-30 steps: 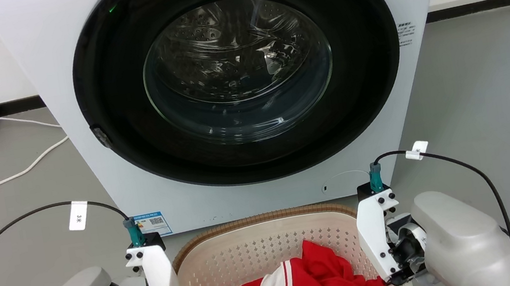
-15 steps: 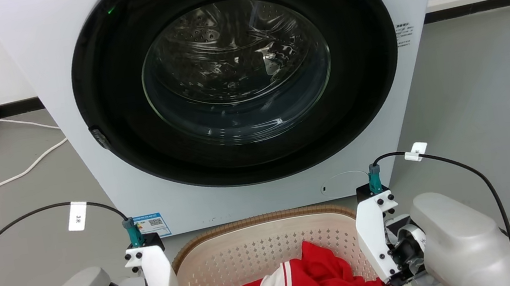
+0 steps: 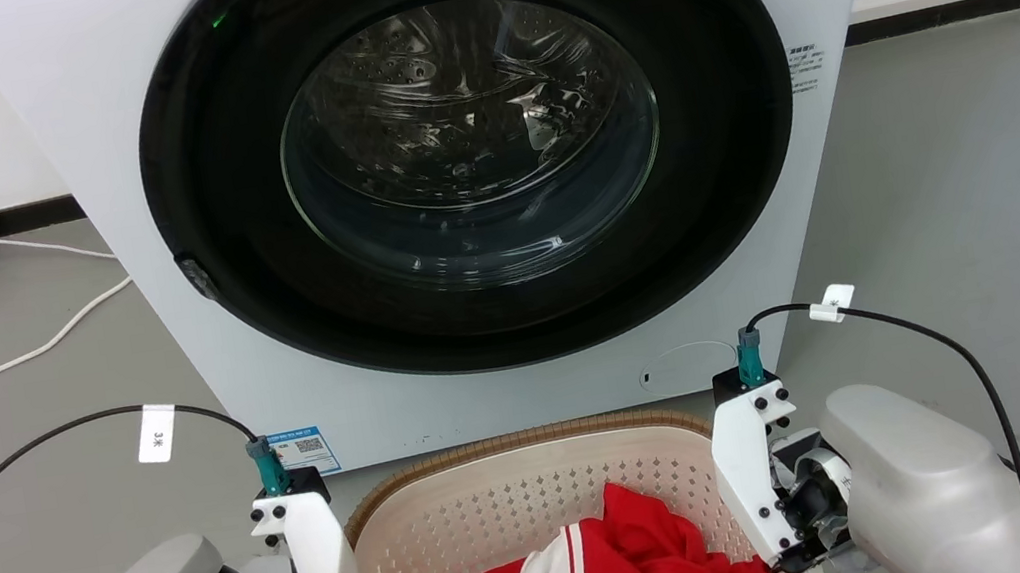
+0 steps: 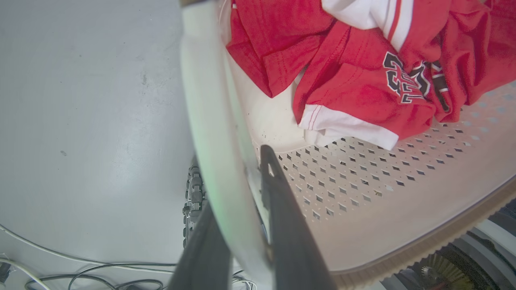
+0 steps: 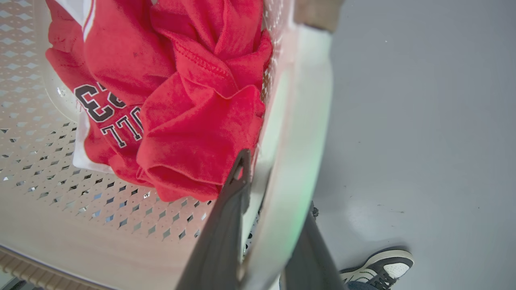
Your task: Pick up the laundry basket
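- The laundry basket (image 3: 502,500) is standing upright just before the washing machine (image 3: 93,136), its handles pointing left and right, and is holding a red jersey (image 3: 612,564).
- The left gripper (image 4: 238,181) fingers are clamping the left handle (image 4: 209,100).
- The right gripper (image 5: 276,183) fingers are clamping the right handle (image 5: 302,100).

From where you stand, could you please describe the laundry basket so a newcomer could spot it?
Find the white washing machine with its round dark door. Directly in front of it sits the laundry basket. Only it is cream perforated plastic with a brown woven-look rim, holding red clothing.
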Tool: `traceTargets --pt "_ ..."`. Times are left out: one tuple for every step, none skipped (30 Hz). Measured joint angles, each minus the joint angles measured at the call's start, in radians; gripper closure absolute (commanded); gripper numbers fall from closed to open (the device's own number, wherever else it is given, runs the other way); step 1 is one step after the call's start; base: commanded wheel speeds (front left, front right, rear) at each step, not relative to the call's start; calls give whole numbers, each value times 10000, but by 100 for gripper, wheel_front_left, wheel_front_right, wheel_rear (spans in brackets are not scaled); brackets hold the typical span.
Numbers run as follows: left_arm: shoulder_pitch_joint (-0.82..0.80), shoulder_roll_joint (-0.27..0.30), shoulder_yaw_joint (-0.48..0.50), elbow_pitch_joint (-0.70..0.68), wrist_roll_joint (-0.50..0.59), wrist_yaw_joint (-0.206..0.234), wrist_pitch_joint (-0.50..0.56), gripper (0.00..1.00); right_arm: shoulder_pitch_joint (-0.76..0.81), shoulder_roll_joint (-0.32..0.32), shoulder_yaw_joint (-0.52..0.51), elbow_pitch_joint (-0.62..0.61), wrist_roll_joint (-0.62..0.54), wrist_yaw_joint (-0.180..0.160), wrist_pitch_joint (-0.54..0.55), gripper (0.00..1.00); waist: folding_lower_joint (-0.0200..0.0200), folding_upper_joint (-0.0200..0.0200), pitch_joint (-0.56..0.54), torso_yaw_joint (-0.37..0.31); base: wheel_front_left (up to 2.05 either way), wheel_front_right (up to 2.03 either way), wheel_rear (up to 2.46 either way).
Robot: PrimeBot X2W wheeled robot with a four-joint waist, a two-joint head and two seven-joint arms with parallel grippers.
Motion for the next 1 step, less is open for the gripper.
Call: traceTargets --pt "0 -2 0 6 0 0 0 100 -4 -2 12 12 23 0 0 100 0 0 -1 3 0 0 0"
